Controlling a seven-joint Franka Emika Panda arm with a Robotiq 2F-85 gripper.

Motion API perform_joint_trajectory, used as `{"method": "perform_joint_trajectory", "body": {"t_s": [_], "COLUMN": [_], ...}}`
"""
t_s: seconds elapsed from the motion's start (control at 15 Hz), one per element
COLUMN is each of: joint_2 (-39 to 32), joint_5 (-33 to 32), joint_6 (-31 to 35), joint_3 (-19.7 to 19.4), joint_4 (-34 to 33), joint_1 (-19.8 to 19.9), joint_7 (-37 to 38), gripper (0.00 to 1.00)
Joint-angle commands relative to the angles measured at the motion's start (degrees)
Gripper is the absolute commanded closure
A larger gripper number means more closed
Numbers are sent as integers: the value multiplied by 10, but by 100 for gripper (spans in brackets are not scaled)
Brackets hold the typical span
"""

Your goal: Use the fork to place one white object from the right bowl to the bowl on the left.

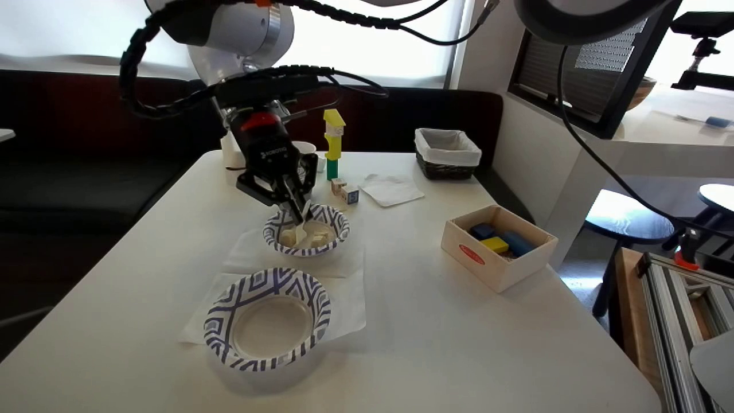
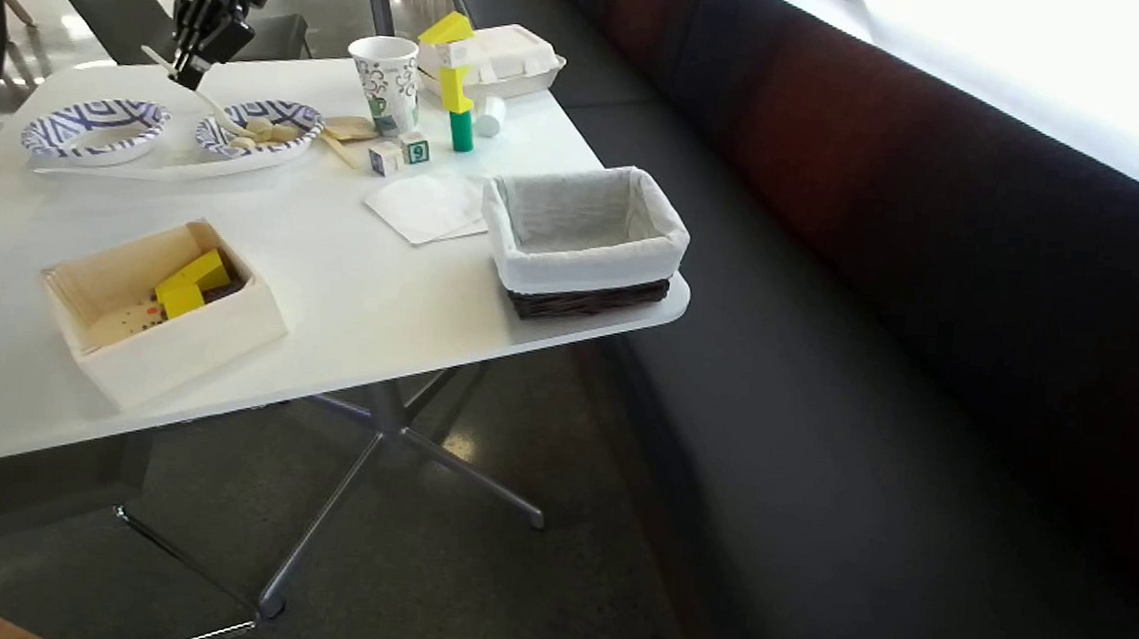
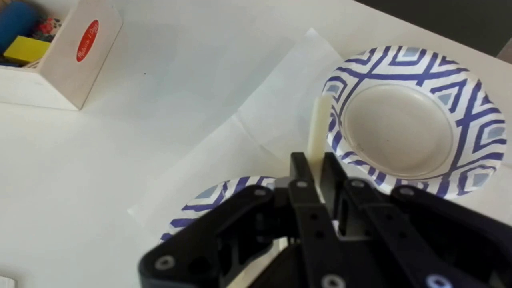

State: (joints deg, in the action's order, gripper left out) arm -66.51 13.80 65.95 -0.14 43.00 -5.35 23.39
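I have the gripper [image 3: 317, 165] clamped around the fork [image 3: 319, 126], the slim cream handle between its 2 fingers. In both exterior views the fork slants down from the fingertips into the filled bowl [image 1: 342, 225] below them, its head among the white pieces [image 2: 277, 134]; whether a piece is caught on it I cannot tell. The 2nd bowl [image 1: 272, 321] is just beside it, at lower left in an exterior view and at right in my wrist view.

My wrist view gives me the handle's end, but the gripper covers the fork's head and most of the filled bowl. Only the exterior views take in the dark basket [image 2: 586, 304], and in an exterior view I get the paper cup [image 2: 383, 76] and clamshell container [image 2: 507, 60] near the top of the frame.

Both bowls are round, white with blue geometric print, on creased white paper [image 3: 224, 148]. The wooden box [image 1: 490, 271] is pale and straight-sided with a red oval label [image 1: 471, 254]; the basket is woven, under a white liner [image 2: 583, 268].
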Motion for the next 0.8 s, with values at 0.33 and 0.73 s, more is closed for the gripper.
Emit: {"method": "perform_joint_trajectory", "body": {"t_s": [0.33,0.73], "joint_2": [-2,-14], "joint_5": [-4,-1], "joint_6": [-21,-23], "joint_3": [-1,0], "joint_4": [-52,-62], "joint_1": [3,9], "joint_7": [-1,1], "gripper": [97,97]}}
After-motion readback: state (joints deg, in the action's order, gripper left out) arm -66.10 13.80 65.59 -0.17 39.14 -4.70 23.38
